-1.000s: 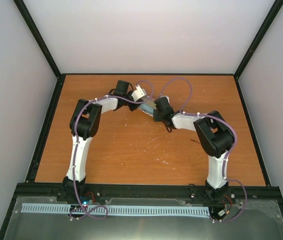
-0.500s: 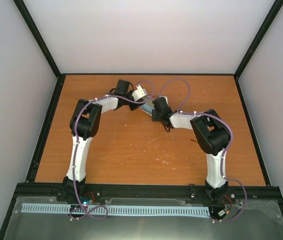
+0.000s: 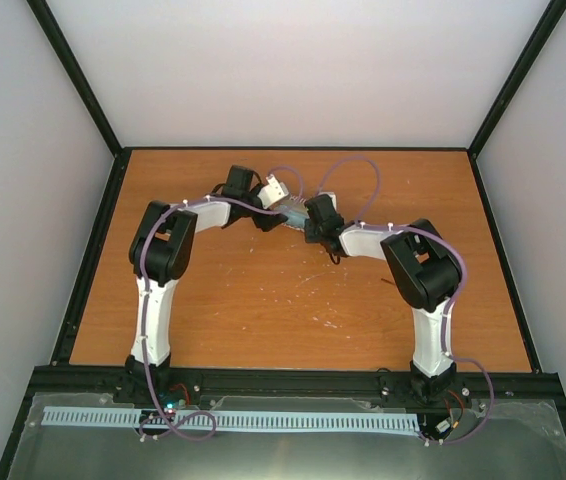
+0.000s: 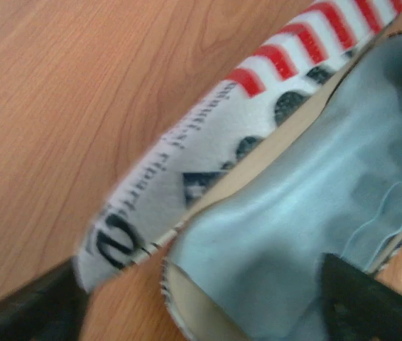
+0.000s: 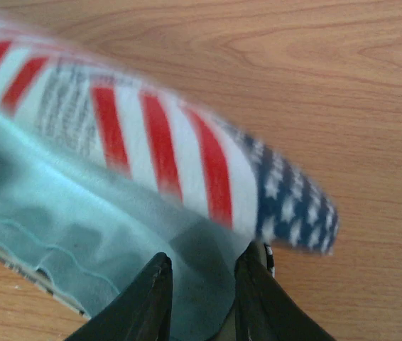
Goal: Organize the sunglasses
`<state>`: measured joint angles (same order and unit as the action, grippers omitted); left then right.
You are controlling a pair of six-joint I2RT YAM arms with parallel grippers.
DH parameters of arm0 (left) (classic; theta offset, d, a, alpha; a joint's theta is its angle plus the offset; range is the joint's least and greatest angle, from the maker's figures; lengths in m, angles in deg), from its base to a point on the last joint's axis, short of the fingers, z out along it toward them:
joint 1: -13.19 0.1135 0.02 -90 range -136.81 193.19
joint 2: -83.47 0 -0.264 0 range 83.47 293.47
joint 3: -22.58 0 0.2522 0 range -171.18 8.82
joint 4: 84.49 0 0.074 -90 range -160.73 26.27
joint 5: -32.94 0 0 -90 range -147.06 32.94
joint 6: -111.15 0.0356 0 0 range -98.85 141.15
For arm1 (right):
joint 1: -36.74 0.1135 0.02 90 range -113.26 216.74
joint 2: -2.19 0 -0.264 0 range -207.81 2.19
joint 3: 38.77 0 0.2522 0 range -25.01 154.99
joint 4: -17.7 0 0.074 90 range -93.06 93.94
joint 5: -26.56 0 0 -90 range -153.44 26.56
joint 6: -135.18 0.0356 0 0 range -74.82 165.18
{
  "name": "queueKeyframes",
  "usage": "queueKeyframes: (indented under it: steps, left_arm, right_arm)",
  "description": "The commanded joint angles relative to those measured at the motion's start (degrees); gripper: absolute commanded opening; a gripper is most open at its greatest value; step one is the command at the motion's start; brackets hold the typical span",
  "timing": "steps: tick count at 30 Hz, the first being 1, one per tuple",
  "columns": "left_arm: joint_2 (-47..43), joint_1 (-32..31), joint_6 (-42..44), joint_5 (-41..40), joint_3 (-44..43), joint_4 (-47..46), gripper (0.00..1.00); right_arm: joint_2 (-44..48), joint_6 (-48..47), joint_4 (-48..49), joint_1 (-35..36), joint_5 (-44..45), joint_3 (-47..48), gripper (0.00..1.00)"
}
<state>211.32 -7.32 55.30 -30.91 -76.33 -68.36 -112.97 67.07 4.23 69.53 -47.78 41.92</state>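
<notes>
The flag-patterned case [image 3: 291, 213] lies open on the far middle of the table, between the two wrists. Its lid [image 4: 208, 149] shows red stripes and print; in the right wrist view the lid [image 5: 187, 163] shows stripes and stars. A light blue cloth [image 4: 314, 206] fills the case's inside [image 5: 66, 227]. The sunglasses are hidden in every view. My left gripper [image 4: 201, 316] is open, with its fingers wide apart on either side of the case's end. My right gripper [image 5: 204, 298] is open a little, and the cloth lies in the narrow gap between its fingers.
The orange wooden table [image 3: 293, 300] has black rails along its edges and pale walls on three sides. Purple cables [image 3: 348, 170] loop above the wrists. Both arms bend inward and meet at the far middle.
Both grippers have opened from shut, the left one much wider. The left arm has shifted a little to the left, and the right wrist has edged left toward the case.
</notes>
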Motion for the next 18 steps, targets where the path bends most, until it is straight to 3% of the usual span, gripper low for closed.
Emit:
queueKeyframes:
  steps: [1, 6, 11, 18]
  left_arm:
    - [-3.35, 0.76, -1.19, -1.56, 3.17, -0.03, 0.99]
    - [-7.31, 0.74, -2.65, -1.67, 7.06, -2.29, 1.00]
    - [-12.58, 0.74, -4.89, -2.40, 11.94, -5.64, 0.99]
    - [-15.75, 0.82, -5.89, -3.15, 14.01, -7.05, 0.94]
  right_arm:
    - [0.89, -0.23, -3.34, 0.16, 2.75, -1.20, 0.27]
    - [0.32, -0.35, -4.08, 0.14, 3.06, -0.59, 0.32]
    - [2.46, -0.21, -3.05, 0.16, 3.22, -2.11, 0.44]
    - [7.67, -0.39, -0.96, 0.25, 3.93, -5.92, 0.46]
